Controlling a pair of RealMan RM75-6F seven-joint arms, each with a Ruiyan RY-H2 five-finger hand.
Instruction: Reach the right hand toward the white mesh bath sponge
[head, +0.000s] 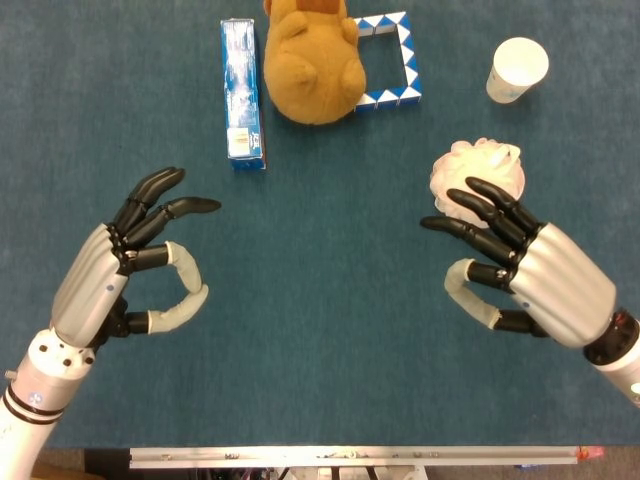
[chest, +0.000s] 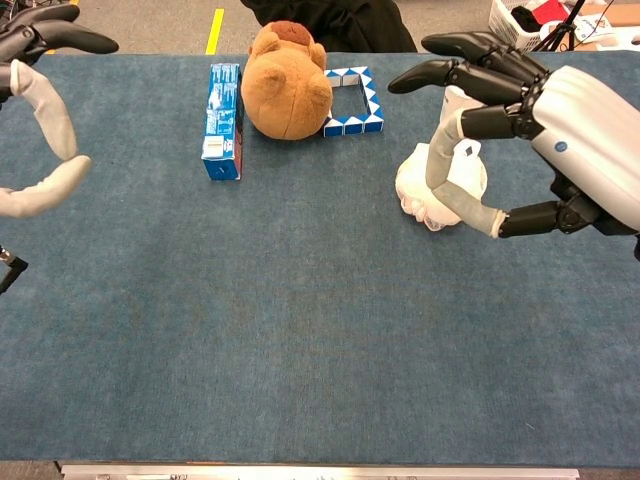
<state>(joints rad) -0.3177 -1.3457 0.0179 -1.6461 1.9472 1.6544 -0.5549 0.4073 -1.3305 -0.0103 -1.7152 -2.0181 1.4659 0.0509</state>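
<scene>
Right hand (head: 525, 275) is hovering at the lower right of the head view, fingers (head: 470, 205) spread wide and holding nothing — their dark tips are overlapping the near edge of the bath sponge (head: 480, 168), though whether they are touching it I cannot tell. In the chest view the sponge (chest: 440, 195) is sitting on the blue table (chest: 300, 330) at right of centre, partly hidden behind the thumb. Judging by this, the reach is nearly done; what remains is lowering the palm over the sponge and centring it. Left hand (head: 125, 270) is moving inward at lower left, also open and empty. Further back — toward the top — a paper cup (head: 517, 68), a teddy bear (head: 310, 60) and a blue box (head: 241, 90) are lying well apart from the sponge.
</scene>
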